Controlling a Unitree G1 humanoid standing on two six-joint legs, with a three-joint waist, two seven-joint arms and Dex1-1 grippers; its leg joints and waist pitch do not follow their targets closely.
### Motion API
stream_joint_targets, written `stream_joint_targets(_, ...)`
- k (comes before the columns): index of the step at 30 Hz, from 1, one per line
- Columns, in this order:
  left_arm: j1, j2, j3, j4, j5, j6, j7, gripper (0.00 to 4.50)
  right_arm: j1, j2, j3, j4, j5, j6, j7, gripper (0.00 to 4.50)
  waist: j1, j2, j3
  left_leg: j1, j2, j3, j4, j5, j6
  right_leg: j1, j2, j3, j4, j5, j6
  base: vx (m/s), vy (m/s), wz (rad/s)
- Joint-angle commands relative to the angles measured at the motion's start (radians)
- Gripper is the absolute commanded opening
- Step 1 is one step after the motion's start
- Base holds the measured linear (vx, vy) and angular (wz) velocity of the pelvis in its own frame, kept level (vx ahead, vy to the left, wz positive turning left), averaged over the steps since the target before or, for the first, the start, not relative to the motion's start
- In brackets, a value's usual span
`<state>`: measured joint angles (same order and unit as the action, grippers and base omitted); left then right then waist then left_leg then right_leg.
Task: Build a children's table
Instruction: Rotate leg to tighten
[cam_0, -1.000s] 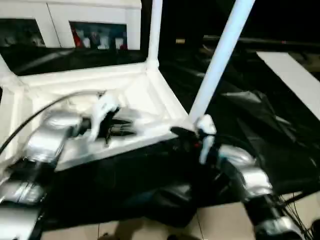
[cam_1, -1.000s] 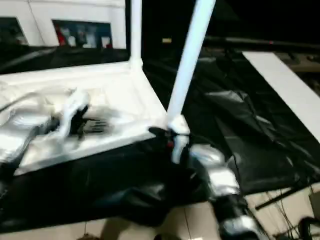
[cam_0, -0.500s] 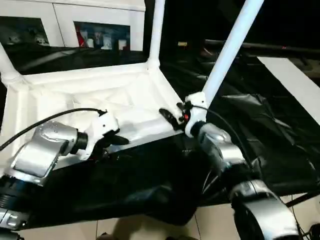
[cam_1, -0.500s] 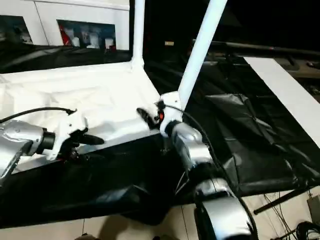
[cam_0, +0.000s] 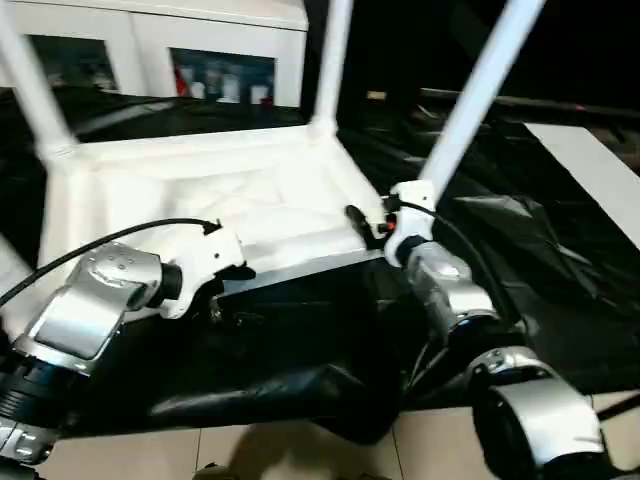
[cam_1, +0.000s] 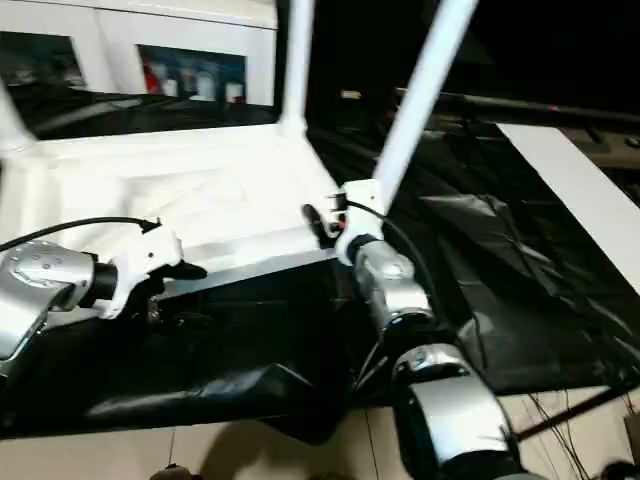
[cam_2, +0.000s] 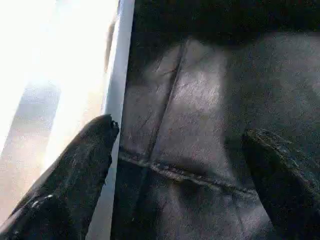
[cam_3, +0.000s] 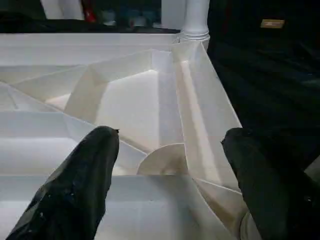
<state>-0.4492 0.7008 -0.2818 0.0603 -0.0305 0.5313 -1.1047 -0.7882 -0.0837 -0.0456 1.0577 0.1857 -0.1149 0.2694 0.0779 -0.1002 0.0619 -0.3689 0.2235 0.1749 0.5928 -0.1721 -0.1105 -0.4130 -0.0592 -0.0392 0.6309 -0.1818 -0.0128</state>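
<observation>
Right claw (cam_3: 167, 150) drawn back from leg (cam_0: 480, 95), spread, left claw (cam_2: 180, 145) spread beside table top (cam_0: 200, 190)

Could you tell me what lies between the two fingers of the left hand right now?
In the left wrist view, the left hand is open; between its fingers lies crumpled black sheeting, with the near edge of the white table top beside one finger.

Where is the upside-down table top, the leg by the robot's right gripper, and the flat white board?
table top (cam_0: 250, 190), left eye view, its ribbed underside
leg (cam_0: 480, 90), left eye view, mid shaft
right gripper (cam_0: 368, 222), left eye view, between its fingertips
flat white board (cam_1: 575, 180), right eye view, its face
</observation>
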Motion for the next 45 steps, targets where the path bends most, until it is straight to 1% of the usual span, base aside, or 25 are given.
stream_joint_targets(1, 0.008, 0.029, -0.004, 0.062, 0.068, 0.023, 0.038, 4.49, 0.000, -0.098, -0.087, 0.021, 0.001, -0.021, -0.077, 3.71, -0.015, 0.028, -0.066, 0.024, 0.004, 0.012, -0.070, -0.255, -0.050, 0.030, -0.050, 0.038, -0.070, -0.235, -0.150, 0.000, 0.000, 0.00)
stream_joint_targets(2, 0.010, 0.029, -0.008, 0.066, 0.076, 0.018, 0.041, 4.49, 0.000, -0.120, -0.094, 0.028, -0.001, -0.030, -0.087, 3.71, -0.010, 0.029, -0.068, 0.021, 0.004, 0.012, -0.070, -0.232, -0.052, 0.034, -0.049, 0.038, -0.066, -0.209, -0.149, 0.000, 0.000, 0.00)
stream_joint_targets(5, 0.012, 0.025, -0.008, 0.069, 0.077, 0.016, 0.044, 4.49, 0.000, -0.151, -0.103, 0.041, -0.001, -0.040, -0.102, 3.71, 0.000, 0.026, -0.072, 0.023, 0.002, 0.017, -0.066, -0.196, -0.048, 0.035, -0.046, 0.037, -0.060, -0.145, -0.158, 0.000, 0.000, 0.00)
stream_joint_targets(7, 0.013, 0.020, -0.010, 0.073, 0.077, 0.012, 0.047, 4.49, 0.001, -0.175, -0.111, 0.052, 0.001, -0.046, -0.109, 3.71, -0.001, 0.026, -0.073, 0.019, 0.000, 0.017, -0.065, -0.187, -0.047, 0.038, -0.044, 0.037, -0.057, -0.129, -0.159, 0.000, 0.000, 0.00)
stream_joint_targets(8, 0.010, 0.015, -0.017, 0.084, 0.077, 0.004, 0.056, 4.49, 0.001, -0.197, -0.113, 0.064, 0.001, -0.054, -0.110, 3.71, 0.000, 0.027, -0.076, 0.015, -0.001, 0.016, -0.063, -0.166, -0.046, 0.044, -0.044, 0.036, -0.054, -0.100, -0.156, 0.000, 0.000, 0.00)
stream_joint_targets(10, 0.009, 0.014, -0.020, 0.087, 0.077, 0.002, 0.058, 4.49, 0.001, -0.202, -0.113, 0.067, 0.001, -0.055, -0.110, 3.71, -0.001, 0.023, -0.078, 0.011, -0.003, 0.016, -0.061, -0.144, -0.039, 0.048, -0.043, 0.036, -0.050, -0.067, -0.160, 0.000, 0.000, 0.00)
stream_joint_targets(12, 0.002, 0.008, -0.028, 0.102, 0.077, -0.009, 0.074, 4.49, -0.002, -0.239, -0.121, 0.083, -0.003, -0.064, -0.113, 3.71, -0.004, 0.020, -0.076, 0.004, -0.005, 0.016, -0.060, -0.142, -0.036, 0.051, -0.044, 0.035, -0.051, -0.065, -0.161, 0.000, 0.000, 0.00)
stream_joint_targets(17, 0.010, 0.004, -0.009, 0.086, 0.056, -0.024, 0.060, 4.49, -0.008, -0.272, -0.130, 0.096, -0.006, -0.070, -0.088, 3.71, -0.013, 0.018, -0.074, 0.005, -0.004, 0.015, -0.058, -0.184, -0.031, 0.048, -0.046, 0.034, -0.060, -0.147, -0.159, 0.000, 0.000, 0.00)
stream_joint_targets(21, 0.044, -0.004, 0.066, 0.004, -0.057, 0.012, -0.006, 4.49, -0.008, -0.267, -0.113, 0.094, -0.011, -0.075, -0.024, 3.71, -0.023, 0.019, -0.077, 0.000, -0.002, 0.012, -0.057, -0.175, -0.027, 0.052, -0.048, 0.033, -0.053, -0.117, -0.178, 0.000, 0.000, 0.00)
stream_joint_targets(23, 0.087, 0.025, 0.140, -0.080, -0.160, 0.097, -0.061, 4.49, 0.007, -0.244, -0.087, 0.081, -0.028, -0.087, 0.033, 3.71, -0.028, 0.018, -0.076, 0.000, -0.001, 0.013, -0.056, -0.173, -0.019, 0.050, -0.047, 0.032, -0.050, -0.101, -0.194, 0.000, 0.000, 0.00)
stream_joint_targets(26, 0.116, 0.057, 0.202, -0.112, -0.211, 0.145, -0.075, 4.49, 0.026, -0.221, -0.066, 0.066, -0.038, -0.103, 0.065, 3.71, -0.041, 0.017, -0.074, -0.004, -0.002, 0.013, -0.056, -0.165, -0.008, 0.050, -0.044, 0.032, -0.051, -0.097, -0.200, 0.000, 0.000, 0.00)
stream_joint_targets(27, 0.129, 0.070, 0.232, -0.109, -0.224, 0.153, -0.077, 4.49, 0.035, -0.211, -0.062, 0.061, -0.039, -0.104, 0.064, 3.71, -0.043, 0.018, -0.073, -0.002, -0.002, 0.013, -0.056, -0.167, -0.006, 0.048, -0.043, 0.031, -0.054, -0.107, -0.198, 0.000, 0.000, 0.00)
stream_joint_targets(28, 0.161, 0.100, 0.296, -0.102, -0.248, 0.170, -0.081, 4.49, 0.058, -0.191, -0.060, 0.048, -0.035, -0.103, 0.056, 3.71, -0.046, 0.020, -0.071, 0.000, -0.001, 0.013, -0.056, -0.181, -0.008, 0.047, -0.043, 0.032, -0.055, -0.127, -0.195, 0.000, 0.000, 0.00)
stream_joint_targets(29, 0.172, 0.110, 0.316, -0.099, -0.254, 0.176, -0.083, 4.49, 0.067, -0.184, -0.061, 0.043, -0.033, -0.102, 0.051, 3.71, -0.048, 0.020, -0.068, 0.001, -0.001, 0.013, -0.059, -0.199, -0.012, 0.045, -0.044, 0.032, -0.059, -0.155, -0.187, 0.000, 0.000, 0.00)
stream_joint_targets(30, 0.173, 0.111, 0.318, -0.099, -0.254, 0.177, -0.083, 4.49, 0.068, -0.183, -0.061, 0.042, -0.033, -0.102, 0.051, 3.71, -0.048, 0.022, -0.069, 0.003, 0.000, 0.012, -0.059, -0.206, -0.014, 0.044, -0.043, 0.032, -0.060, -0.167, -0.184, 0.000, 0.000, 0.00)
stream_joint_targets(31, 0.211, 0.140, 0.376, -0.105, -0.274, 0.201, -0.093, 4.49, 0.098, -0.167, -0.060, 0.029, -0.034, -0.106, 0.037, 3.71, -0.048, 0.023, -0.070, 0.006, 0.001, 0.012, -0.059, -0.212, -0.016, 0.041, -0.043, 0.033, -0.060, -0.170, -0.183, 0.000, 0.000, 0.00)
stream_joint_targets(32, 0.211, 0.140, 0.376, -0.105, -0.274, 0.201, -0.093, 4.49, 0.098, -0.167, -0.060, 0.029, -0.034, -0.106, 0.037, 3.71, -0.049, 0.024, -0.069, 0.006, 0.002, 0.011, -0.061, -0.207, -0.017, 0.041, -0.041, 0.033, -0.060, -0.160, -0.183, 0.000, 0.000, 0.00)
stream_joint_targets(34, 0.268, 0.169, 0.464, -0.107, -0.301, 0.219, -0.097, 4.49, 0.151, -0.145, -0.060, 0.007, -0.041, -0.120, 0.009, 3.71, -0.047, 0.027, -0.067, 0.007, 0.001, 0.012, -0.062, -0.203, -0.014, 0.040, -0.042, 0.034, -0.058, -0.131, -0.191, 0.000, 0.000, 0.00)
stream_joint_targets(38, 0.292, 0.184, 0.522, -0.075, -0.303, 0.207, -0.065, 4.49, 0.188, -0.135, -0.064, -0.004, -0.045, -0.124, 0.002, 3.71, -0.044, 0.029, -0.064, 0.015, 0.003, 0.012, -0.065, -0.254, -0.018, 0.033, -0.041, 0.033, -0.066, -0.187, -0.182, 0.000, 0.000, 0.00)
stream_joint_targets(39, 0.291, 0.183, 0.541, -0.053, -0.303, 0.181, -0.054, 4.49, 0.195, -0.132, -0.070, -0.007, -0.039, -0.118, -0.001, 3.71, -0.043, 0.031, -0.064, 0.015, 0.003, 0.009, -0.066, -0.275, -0.022, 0.034, -0.043, 0.033, -0.067, -0.215, -0.177, 0.000, 0.000, 0.00)
stream_joint_targets(41, 0.268, 0.169, 0.596, 0.029, -0.319, 0.112, -0.024, 4.49, 0.217, -0.122, -0.095, -0.026, -0.016, -0.094, -0.006, 3.71, -0.044, 0.027, -0.063, 0.012, -0.001, 0.007, -0.068, -0.298, -0.027, 0.036, -0.044, 0.033, -0.074, -0.265, -0.158, 0.000, 0.000, 0.00)
stream_joint_targets(42, 0.268, 0.169, 0.596, 0.029, -0.319, 0.112, -0.024, 4.49, 0.217, -0.122, -0.095, -0.026, -0.016, -0.094, -0.006, 3.71, -0.045, 0.027, -0.063, 0.012, -0.001, 0.006, -0.068, -0.299, -0.028, 0.036, -0.044, 0.034, -0.073, -0.268, -0.155, 0.000, 0.000, 0.00)
stream_joint_targets(43, 0.230, 0.141, 0.607, 0.102, -0.313, 0.004, 0.000, 4.49, 0.226, -0.125, -0.090, -0.031, -0.028, -0.084, -0.018, 3.71, -0.046, 0.023, -0.063, 0.010, 0.000, 0.005, -0.069, -0.296, -0.027, 0.036, -0.045, 0.034, -0.075, -0.272, -0.152, 0.000, 0.000, 0.00)
stream_joint_targets(44, 0.200, 0.115, 0.606, 0.143, -0.309, -0.059, 0.017, 4.49, 0.228, -0.127, -0.088, -0.029, -0.031, -0.079, -0.024, 3.71, -0.042, 0.027, -0.062, 0.019, -0.001, 0.007, -0.068, -0.311, -0.026, 0.029, -0.044, 0.034, -0.082, -0.284, -0.149, 0.000, 0.000, 0.00)
stream_joint_targets(45, 0.184, 0.099, 0.609, 0.162, -0.310, -0.086, 0.024, 4.49, 0.229, -0.127, -0.087, -0.030, -0.034, -0.074, -0.028, 3.71, -0.042, 0.027, -0.064, 0.020, 0.000, 0.007, -0.067, -0.310, -0.028, 0.030, -0.046, 0.035, -0.078, -0.271, -0.154, 0.000, 0.000, 0.00)
